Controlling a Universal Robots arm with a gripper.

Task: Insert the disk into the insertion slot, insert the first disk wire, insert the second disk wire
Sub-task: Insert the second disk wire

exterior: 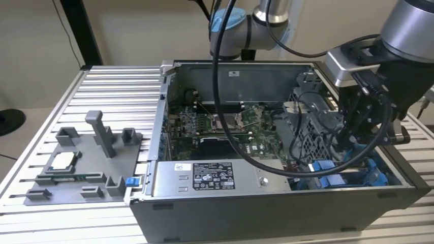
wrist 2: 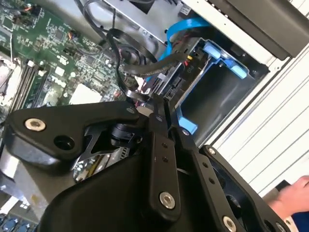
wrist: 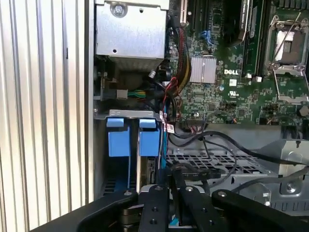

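i've got the pincer (wrist 2: 161, 108) down inside the open computer case (exterior: 271, 213), at the blue-clipped drive bay end on the exterior view's right. in both wrist views its black fingers (wrist: 178, 193) are pressed close together, pinching a dark cable connector (wrist 2: 154, 89) right at the bay; a black wire (wrist 2: 120, 58) runs off it toward the motherboard (wrist: 231, 82). the disk (wrist: 149, 166) sits on edge in the insertion slot (wrist: 118, 193), its blue frame (wrist: 149, 137) showing at the slot mouth beside another blue clip (wrist: 118, 137); can't tell if it's fully seated. a blue cable (wrist 2: 181, 29) loops above the bay in the second wrist view. silver power-supply box (exterior: 210, 178) lies along the case's near wall in the exterior view. grey fixture tray (exterior: 81, 162) sits on the ribbed metal bench (exterior: 109, 91) at the exterior view's left, well apart from the case. a hand (wrist 2: 297, 195) shows at the edge of the second wrist view.
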